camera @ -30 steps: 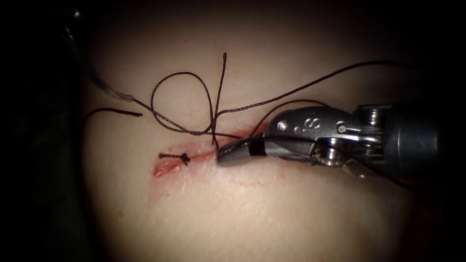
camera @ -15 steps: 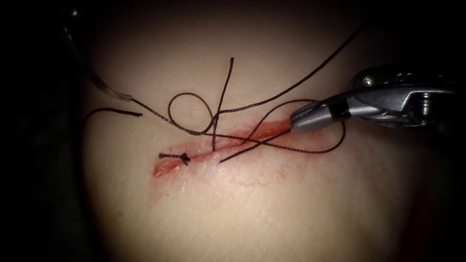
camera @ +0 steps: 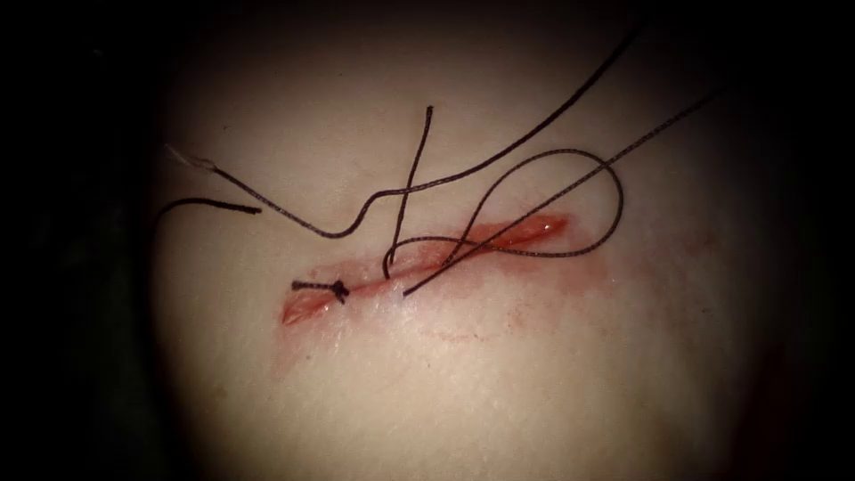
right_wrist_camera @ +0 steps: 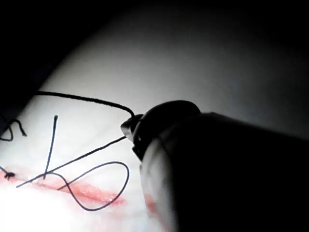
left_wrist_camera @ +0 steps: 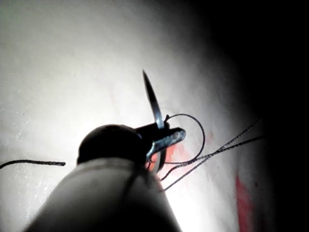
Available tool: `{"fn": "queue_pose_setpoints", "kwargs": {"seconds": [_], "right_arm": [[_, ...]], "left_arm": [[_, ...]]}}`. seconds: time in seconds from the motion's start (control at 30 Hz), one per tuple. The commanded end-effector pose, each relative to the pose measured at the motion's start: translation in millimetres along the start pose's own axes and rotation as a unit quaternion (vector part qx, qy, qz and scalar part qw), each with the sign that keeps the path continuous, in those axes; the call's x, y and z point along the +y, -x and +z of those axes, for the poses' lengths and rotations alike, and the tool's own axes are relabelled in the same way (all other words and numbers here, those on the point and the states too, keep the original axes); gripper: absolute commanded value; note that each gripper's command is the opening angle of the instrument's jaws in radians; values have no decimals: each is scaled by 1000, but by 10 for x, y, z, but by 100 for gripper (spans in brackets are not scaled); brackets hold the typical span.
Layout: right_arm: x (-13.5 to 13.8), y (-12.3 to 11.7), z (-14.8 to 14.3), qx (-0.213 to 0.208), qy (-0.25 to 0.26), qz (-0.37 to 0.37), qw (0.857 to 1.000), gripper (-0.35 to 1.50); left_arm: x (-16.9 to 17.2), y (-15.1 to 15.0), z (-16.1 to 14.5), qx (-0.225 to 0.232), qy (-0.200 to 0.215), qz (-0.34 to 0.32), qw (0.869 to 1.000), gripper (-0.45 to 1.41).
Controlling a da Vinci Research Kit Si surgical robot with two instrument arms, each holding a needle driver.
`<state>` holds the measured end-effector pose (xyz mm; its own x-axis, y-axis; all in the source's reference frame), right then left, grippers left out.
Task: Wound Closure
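The tissue (camera: 463,383) fills the endoscope view, its cut (camera: 427,263) running from lower left up to the right across the middle, wet with red fluid (camera: 525,233). A finished knot (camera: 338,289) sits near the cut's left end, and a cut end of thread (camera: 209,207) lies loose at the left. The thread (camera: 499,160) crosses the cut in a wide loop right of centre, with two strands leading off to the upper right.

In the left wrist view the left tool (left_wrist_camera: 164,140) has its jaws closed on the needle (left_wrist_camera: 153,99), gripped partway along its curve, the point free above the tissue and out of it.

In the right wrist view the right tool (right_wrist_camera: 129,126) meets the thread at its tip and appears to hold it, jaws closed.
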<state>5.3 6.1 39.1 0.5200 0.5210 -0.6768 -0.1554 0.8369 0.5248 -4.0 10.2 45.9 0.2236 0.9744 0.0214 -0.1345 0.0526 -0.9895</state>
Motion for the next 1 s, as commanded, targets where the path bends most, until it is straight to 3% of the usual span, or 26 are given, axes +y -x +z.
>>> {"fn": "queue_pose_setpoints", "kwargs": {"seconds": [0.03,0.07,0.13,0.23,0.57,0.6,0.63,0.67,0.8,0.83,1.0], "right_arm": [[24,-5,-28,-5,29,-7,1000,-35],[24,-5,-28,-5,29,-7,1000,-35],[41,-4,-59,-16,63,-17,998,-35],[48,-2,-72,-23,78,-21,996,-35],[60,3,-88,-66,139,-46,987,-35],[57,4,-85,-68,143,-45,986,22],[57,4,-85,-68,143,-45,986,22],[49,6,-78,-64,154,-38,985,89],[26,12,-57,-48,119,-30,991,93],[5,16,-35,-32,66,-23,997,94],[-58,26,36,-26,-22,-1,999,108]], "left_arm": [[-5,0,5,2,0,1,1000,-45],[-5,0,5,2,0,1,1000,-45],[-6,1,5,2,0,1,1000,-45],[-7,1,6,3,-1,2,1000,-45],[-7,2,6,3,-1,2,1000,-45],[-7,2,6,3,-1,2,1000,-45],[-7,2,6,3,-1,2,1000,-45],[-8,1,6,7,-3,2,1000,-45],[-9,-1,4,15,-10,5,1000,-45],[-11,-4,0,29,-23,24,999,-45],[-19,-8,-6,30,-56,43,997,-45]]}}
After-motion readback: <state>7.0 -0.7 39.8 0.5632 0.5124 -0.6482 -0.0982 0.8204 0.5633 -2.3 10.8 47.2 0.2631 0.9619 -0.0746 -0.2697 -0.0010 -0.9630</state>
